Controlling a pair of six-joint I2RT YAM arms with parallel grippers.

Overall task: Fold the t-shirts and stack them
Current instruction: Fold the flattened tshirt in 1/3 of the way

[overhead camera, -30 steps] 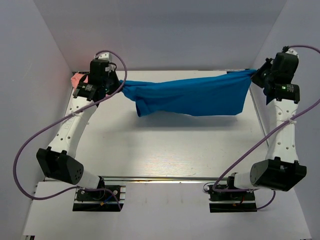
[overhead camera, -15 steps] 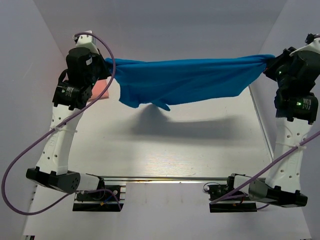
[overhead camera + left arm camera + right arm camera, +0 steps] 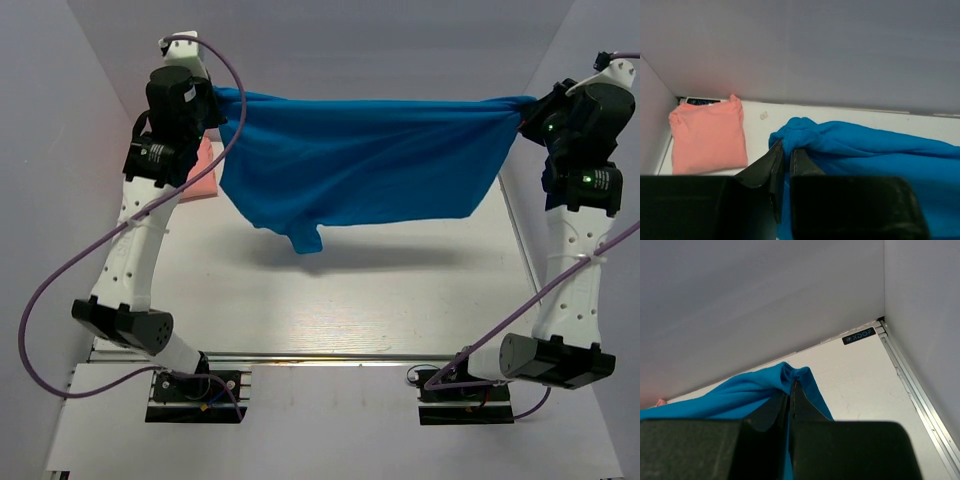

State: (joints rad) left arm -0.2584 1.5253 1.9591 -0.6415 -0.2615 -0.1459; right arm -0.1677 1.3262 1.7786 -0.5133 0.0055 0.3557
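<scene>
Plain grey walls (image 3: 350,60) close me in at the back and on both sides. Below them lies the white bench (image 3: 350,295), glossy, with a soft glare near its front edge and a metal rail (image 3: 920,400) along its right side.

The blue t-shirt (image 3: 360,160) hangs in the air above the far half of the bench, stretched wide between my two arms. Its lower edge sags, one flap droops lowest, and its shadow (image 3: 400,255) falls on the bench beneath.

The pink t-shirt (image 3: 707,135) lies as a flat square bundle in the far left corner of the bench, against the left wall.

My left claw (image 3: 787,150) is clamped on a bunched end of the blue t-shirt. My right claw (image 3: 791,390) pinches the opposite end, its fingers nearly together around the cloth.

A small black label (image 3: 859,335) sits in the far right corner, and a pale speck (image 3: 763,115) lies on the bench near the pink t-shirt.
</scene>
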